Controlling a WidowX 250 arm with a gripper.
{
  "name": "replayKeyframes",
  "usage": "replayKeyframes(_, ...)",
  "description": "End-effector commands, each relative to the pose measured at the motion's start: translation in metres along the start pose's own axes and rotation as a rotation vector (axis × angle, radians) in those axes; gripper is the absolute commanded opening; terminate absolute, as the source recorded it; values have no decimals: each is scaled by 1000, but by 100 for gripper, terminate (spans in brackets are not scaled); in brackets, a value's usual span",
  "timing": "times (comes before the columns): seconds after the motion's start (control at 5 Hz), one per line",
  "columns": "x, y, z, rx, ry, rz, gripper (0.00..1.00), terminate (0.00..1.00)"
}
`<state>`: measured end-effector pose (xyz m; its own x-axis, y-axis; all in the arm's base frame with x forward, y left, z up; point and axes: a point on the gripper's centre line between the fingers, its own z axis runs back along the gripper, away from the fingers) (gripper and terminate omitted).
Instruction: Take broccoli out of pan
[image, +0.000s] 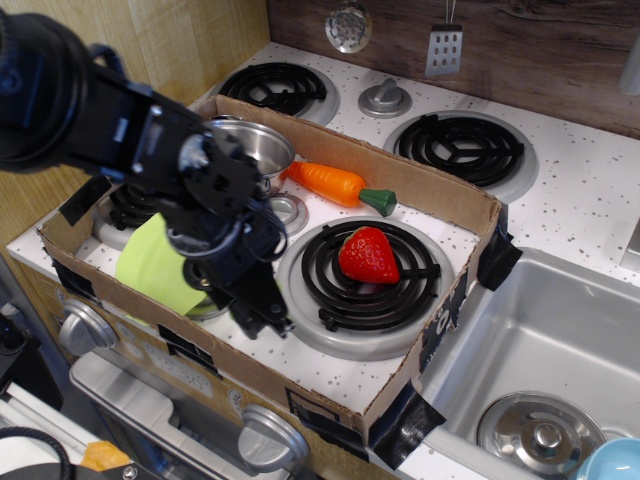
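My end effector (258, 312) is black, matt plastic w/ some dull metal bits. The pan (255, 145) is shiny steel, smooth, bright on the rim. The box (445, 197) is brown cardboard, rough, w/ black tape at the corners. The plate (160, 262) is smooth green plastic. Strawberry (367, 255) is glossy red plastic; carrot (327, 181) is smooth orange plastic. The worktop (585, 205) is white w/ dark specks. Burner rings (468, 146) are black, grey trim. The sink (545, 340) is dull grey metal. Back wall (540, 45) looks like dark wood.

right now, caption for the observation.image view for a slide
End effector low beside the plate, pan behind, strawberry on the burner.
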<state>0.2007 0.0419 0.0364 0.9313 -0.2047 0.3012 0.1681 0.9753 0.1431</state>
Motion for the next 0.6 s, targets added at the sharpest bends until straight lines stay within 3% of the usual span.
replayKeyframes(0.0,30,12,23,4,19,-25,100,0)
replayKeyframes(0.2,48,20,40,13,34,-34,100,0)
replayKeyframes(0.4,72,34,51,24,67,-103,100,100)
